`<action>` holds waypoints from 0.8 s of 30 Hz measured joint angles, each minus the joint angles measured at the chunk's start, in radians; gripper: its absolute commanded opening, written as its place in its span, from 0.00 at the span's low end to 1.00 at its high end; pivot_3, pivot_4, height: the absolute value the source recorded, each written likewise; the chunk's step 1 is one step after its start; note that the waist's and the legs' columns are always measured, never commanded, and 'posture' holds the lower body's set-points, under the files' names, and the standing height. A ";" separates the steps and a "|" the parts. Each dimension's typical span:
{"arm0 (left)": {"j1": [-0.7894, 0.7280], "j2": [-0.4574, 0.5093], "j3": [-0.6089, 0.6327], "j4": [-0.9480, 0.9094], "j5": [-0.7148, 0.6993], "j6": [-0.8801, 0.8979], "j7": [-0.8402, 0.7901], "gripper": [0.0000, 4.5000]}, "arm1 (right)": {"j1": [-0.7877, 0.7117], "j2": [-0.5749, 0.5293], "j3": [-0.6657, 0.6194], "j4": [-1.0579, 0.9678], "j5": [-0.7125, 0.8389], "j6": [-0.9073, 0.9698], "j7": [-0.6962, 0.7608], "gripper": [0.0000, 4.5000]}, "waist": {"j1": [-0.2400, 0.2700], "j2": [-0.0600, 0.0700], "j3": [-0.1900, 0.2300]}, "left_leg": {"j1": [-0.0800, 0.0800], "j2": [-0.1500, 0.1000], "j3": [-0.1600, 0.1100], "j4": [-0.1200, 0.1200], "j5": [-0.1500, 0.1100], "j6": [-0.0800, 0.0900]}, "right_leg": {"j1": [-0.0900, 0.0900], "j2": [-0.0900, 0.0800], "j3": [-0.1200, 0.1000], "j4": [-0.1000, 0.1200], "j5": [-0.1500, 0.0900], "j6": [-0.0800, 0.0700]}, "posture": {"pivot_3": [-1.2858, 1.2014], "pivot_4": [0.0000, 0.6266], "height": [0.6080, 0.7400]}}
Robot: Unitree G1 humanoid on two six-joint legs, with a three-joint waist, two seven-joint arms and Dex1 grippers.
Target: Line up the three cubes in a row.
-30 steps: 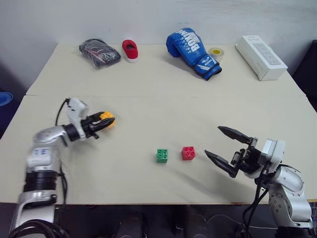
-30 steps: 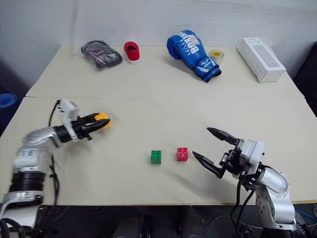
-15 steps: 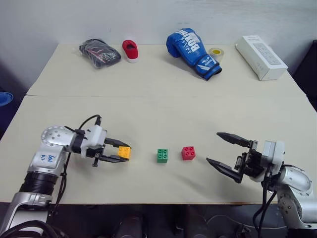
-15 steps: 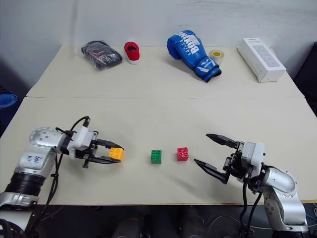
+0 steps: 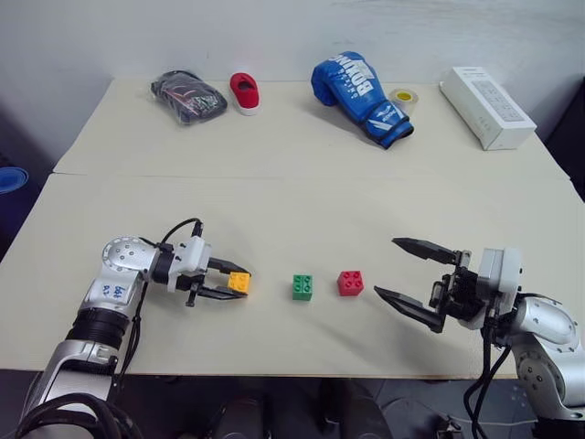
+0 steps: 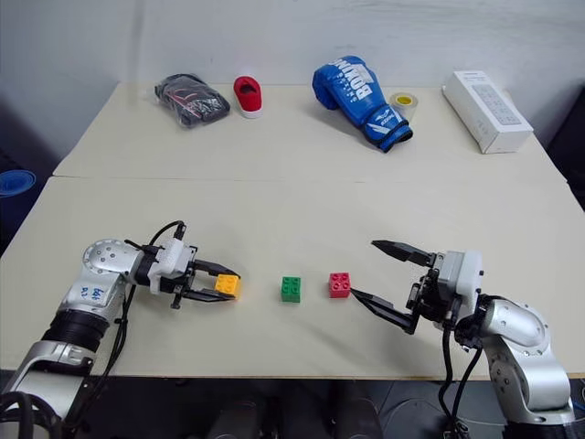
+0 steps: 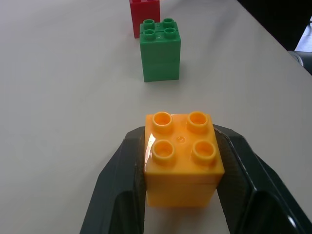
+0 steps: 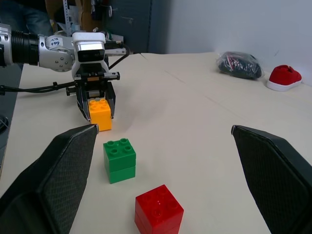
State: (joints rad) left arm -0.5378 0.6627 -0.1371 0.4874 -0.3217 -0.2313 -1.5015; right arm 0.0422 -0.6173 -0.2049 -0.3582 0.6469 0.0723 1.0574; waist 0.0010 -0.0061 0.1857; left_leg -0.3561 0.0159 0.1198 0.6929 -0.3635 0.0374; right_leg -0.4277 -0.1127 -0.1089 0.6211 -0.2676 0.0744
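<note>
Orange-yellow cube (image 7: 182,156): glossy moulded plastic, four round studs on top, pinched between the matte black fingers of the left gripper (image 5: 235,283), low at the tabletop left of the other two. Contact with the surface not discernible. Green cube (image 5: 303,287) and red cube (image 5: 350,283): same studded plastic, standing side by side with a small gap, roughly in line with the orange-yellow one. Right gripper (image 5: 411,279) just right of the red cube, jaws spread wide, holding nothing; finger pads (image 8: 53,183) with a fine woven grain.

Table (image 5: 302,183): smooth pale cream, seam running across. Along the far edge: dark bagged bundle (image 5: 187,95), red shoe-shaped thing (image 5: 244,91), blue boxing glove (image 5: 361,86), tape roll (image 5: 401,96), white box (image 5: 486,106). Plain pale wall behind.
</note>
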 measured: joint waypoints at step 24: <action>0.683 0.250 0.532 -0.455 -0.118 0.289 0.233 0.83 | -0.037 -0.328 -0.181 0.242 -0.036 -0.068 0.396 1.00 | 0.006 0.001 0.001 | 0.001 0.002 -0.002 -0.002 -0.002 0.000 | 0.001 -0.003 -0.001 -0.008 0.000 -0.001 | 0.52 0.24 1.00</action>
